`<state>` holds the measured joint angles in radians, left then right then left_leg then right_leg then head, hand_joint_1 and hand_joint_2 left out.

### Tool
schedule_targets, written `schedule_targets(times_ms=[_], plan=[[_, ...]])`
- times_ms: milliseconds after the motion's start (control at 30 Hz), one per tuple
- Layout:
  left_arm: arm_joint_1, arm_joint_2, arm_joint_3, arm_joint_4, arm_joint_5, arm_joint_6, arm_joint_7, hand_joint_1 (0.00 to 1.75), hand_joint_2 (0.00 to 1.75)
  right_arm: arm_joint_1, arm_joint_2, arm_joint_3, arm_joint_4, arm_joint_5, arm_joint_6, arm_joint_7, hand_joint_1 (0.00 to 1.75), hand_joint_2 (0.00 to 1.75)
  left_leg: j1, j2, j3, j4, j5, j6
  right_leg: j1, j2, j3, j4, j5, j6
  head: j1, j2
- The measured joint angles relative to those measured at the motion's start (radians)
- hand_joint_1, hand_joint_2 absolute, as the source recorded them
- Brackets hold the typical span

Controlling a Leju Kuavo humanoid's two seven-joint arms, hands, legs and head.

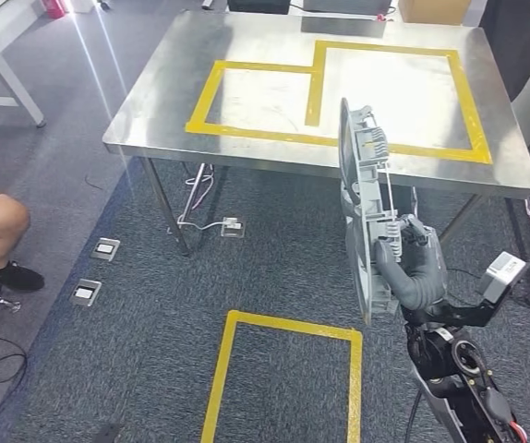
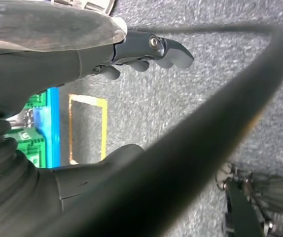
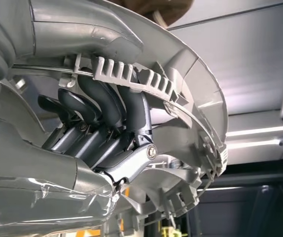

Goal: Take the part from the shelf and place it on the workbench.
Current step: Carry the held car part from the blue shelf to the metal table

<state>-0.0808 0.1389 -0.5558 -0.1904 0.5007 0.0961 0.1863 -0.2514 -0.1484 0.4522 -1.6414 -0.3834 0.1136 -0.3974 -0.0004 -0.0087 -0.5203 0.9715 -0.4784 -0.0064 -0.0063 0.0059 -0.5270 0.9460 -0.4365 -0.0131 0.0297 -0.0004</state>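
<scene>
Your right hand (image 1: 415,268) grips the grey part (image 1: 363,212), fingers curled through its ribs, holding it upright off the shelf. The desk (image 1: 150,120) stands just beyond the hand, so placing remains. Your left hand (image 2: 147,52) hangs spread, holding nothing.

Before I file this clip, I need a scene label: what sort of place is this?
Probably a robot test area in a workshop or lab: a steel workbench with yellow tape zones, a taped square on grey carpet, and floor sockets with loose cables.
</scene>
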Motion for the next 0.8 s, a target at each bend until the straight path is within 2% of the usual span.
schedule_targets(times_ms=[33,67,133,167,200,233,267,300,333,367,433,500,533,567,633,667,700,733,767,800], plan=[[-0.001,0.0,0.0,0.0,0.001,0.0,0.0,0.0,1.75,-0.001,0.0,-0.001,0.0,0.0,0.0,0.0,1.75,1.75,0.001,0.001,-0.021,0.044,-0.018,-0.005,-0.004,-0.001,0.011,-0.007,-0.002,-0.003,-0.003,0.0],[-0.001,0.001,0.0,0.0,0.001,0.001,0.0,0.0,1.75,-0.002,0.0,-0.001,0.0,0.0,0.0,0.0,1.75,1.75,0.003,0.001,-0.057,0.11,-0.039,-0.009,-0.004,-0.001,0.018,-0.01,-0.006,-0.006,-0.008,0.0],[-0.001,0.002,0.0,0.0,0.001,0.001,-0.001,0.0,1.75,-0.003,0.0,0.0,0.0,0.001,0.0,0.0,1.75,1.75,0.008,0.002,-0.154,0.248,-0.07,-0.016,-0.004,-0.002,0.031,-0.01,-0.019,-0.009,-0.02,0.0],[0.0,0.002,0.0,0.0,0.001,0.001,-0.001,0.0,1.75,-0.002,0.0,0.001,0.0,0.001,0.0,0.0,1.75,1.75,0.01,0.002,-0.189,0.279,-0.06,-0.018,-0.004,-0.001,0.04,-0.01,-0.028,-0.009,-0.026,0.0],[0.002,0.002,0.0,0.0,0.001,0.001,-0.001,0.0,1.75,-0.001,0.0,0.001,0.001,0.001,0.0,0.0,1.75,1.75,0.013,0.002,-0.202,0.268,-0.029,-0.02,-0.004,0.0,0.052,-0.01,-0.038,-0.007,-0.031,0.0],[0.004,0.003,0.0,0.0,0.001,0.002,-0.001,0.0,1.75,0.0,0.0,0.001,0.001,0.001,0.0,0.0,1.75,1.75,0.015,0.003,-0.193,0.216,0.019,-0.021,-0.005,0.001,0.066,-0.01,-0.049,-0.005,-0.035,0.0],[0.005,0.004,0.0,0.0,0.001,0.002,-0.001,0.0,1.75,0.001,0.0,0.001,0.001,0.001,0.0,0.001,1.75,1.75,0.017,0.004,-0.171,0.14,0.069,-0.021,-0.006,0.001,0.076,-0.01,-0.06,-0.001,-0.039,0.0],[0.005,0.004,0.0,0.0,0.001,0.002,-0.001,0.0,1.75,0.001,0.0,0.001,0.001,0.001,0.0,0.0,1.75,1.75,0.016,0.004,-0.144,0.074,0.101,-0.021,-0.005,0.002,0.083,-0.011,-0.073,0.004,-0.043,0.0],[0.004,0.005,0.0,0.0,0.0,0.002,-0.001,0.0,1.75,-0.001,0.0,0.001,0.001,0.001,0.0,0.0,1.75,1.75,0.014,0.004,-0.124,0.025,0.115,-0.017,-0.004,0.002,0.087,-0.012,-0.083,0.01,-0.047,0.0],[0.003,0.006,0.0,0.0,0.0,0.002,-0.001,0.0,1.75,-0.002,0.0,0.001,0.0,0.001,0.0,0.0,1.75,1.75,0.011,0.004,-0.112,0.0,0.11,-0.012,-0.002,0.001,0.089,-0.016,-0.091,0.017,-0.048,0.0],[0.0,0.006,0.0,0.0,-0.001,0.002,-0.001,0.0,1.75,-0.003,0.0,0.001,0.0,0.001,0.0,0.0,1.75,1.75,0.009,0.002,-0.101,-0.009,0.088,0.005,-0.001,0.002,0.11,-0.022,-0.097,0.028,-0.044,0.0],[0.003,0.006,0.0,0.0,-0.001,0.001,-0.001,0.0,1.75,-0.003,0.0,0.001,0.0,0.001,0.0,0.001,1.75,1.75,0.011,0.002,-0.079,-0.015,0.073,0.019,-0.002,0.001,0.113,0.011,-0.103,0.035,-0.037,0.0],[0.005,0.006,0.0,0.0,-0.002,0.001,-0.001,0.0,1.75,-0.003,0.0,0.001,0.0,0.001,0.0,0.001,1.75,1.75,0.011,0.002,-0.065,-0.016,0.066,0.025,-0.003,0.0,0.088,0.06,-0.112,0.037,-0.032,0.0],[0.006,0.006,0.0,0.0,-0.002,0.001,-0.001,0.0,1.75,-0.002,0.0,0.0,0.0,0.002,0.0,0.0,1.75,1.75,0.01,0.002,-0.053,-0.018,0.057,0.029,-0.004,-0.001,0.048,0.13,-0.128,0.039,-0.026,0.0],[0.006,0.007,0.0,0.0,-0.002,0.0,-0.001,0.0,1.75,0.0,0.0,0.0,0.0,0.001,0.0,0.0,1.75,1.75,0.008,0.001,-0.028,-0.019,0.035,0.034,-0.003,-0.001,-0.048,0.269,-0.18,0.04,-0.016,0.0],[0.006,0.007,-0.001,0.0,-0.002,0.0,-0.001,0.0,1.75,0.003,0.0,0.001,0.0,0.001,0.0,0.0,1.75,1.75,0.006,-0.001,-0.013,-0.019,0.023,0.034,-0.003,-0.001,-0.084,0.301,-0.204,0.039,-0.013,0.0],[0.007,0.007,-0.001,0.0,-0.002,0.0,-0.001,0.0,1.75,0.006,0.0,0.001,0.0,0.001,0.0,0.0,1.75,1.75,0.004,-0.003,0.005,-0.019,0.01,0.035,-0.003,-0.001,-0.106,0.301,-0.212,0.037,-0.01,0.0],[0.008,0.007,-0.001,0.0,-0.002,0.0,0.0,0.0,1.75,0.008,0.0,0.001,0.0,0.001,0.0,0.001,1.75,1.75,0.001,-0.004,0.026,-0.019,-0.004,0.035,-0.002,-0.001,-0.115,0.269,-0.197,0.032,-0.006,0.0],[0.008,0.007,-0.001,0.0,-0.002,0.0,0.0,0.0,1.75,0.009,0.0,0.001,0.001,0.001,0.0,0.001,1.75,1.75,-0.001,-0.006,0.045,-0.02,-0.019,0.035,0.0,-0.001,-0.114,0.211,-0.149,0.025,0.0,0.0],[0.009,0.005,-0.001,0.0,-0.002,0.0,0.0,0.0,1.75,0.01,0.0,0.001,0.001,0.001,0.0,0.001,1.75,1.75,-0.003,-0.005,0.064,-0.019,-0.033,0.033,0.004,0.0,-0.112,0.146,-0.077,0.016,0.005,0.0]])
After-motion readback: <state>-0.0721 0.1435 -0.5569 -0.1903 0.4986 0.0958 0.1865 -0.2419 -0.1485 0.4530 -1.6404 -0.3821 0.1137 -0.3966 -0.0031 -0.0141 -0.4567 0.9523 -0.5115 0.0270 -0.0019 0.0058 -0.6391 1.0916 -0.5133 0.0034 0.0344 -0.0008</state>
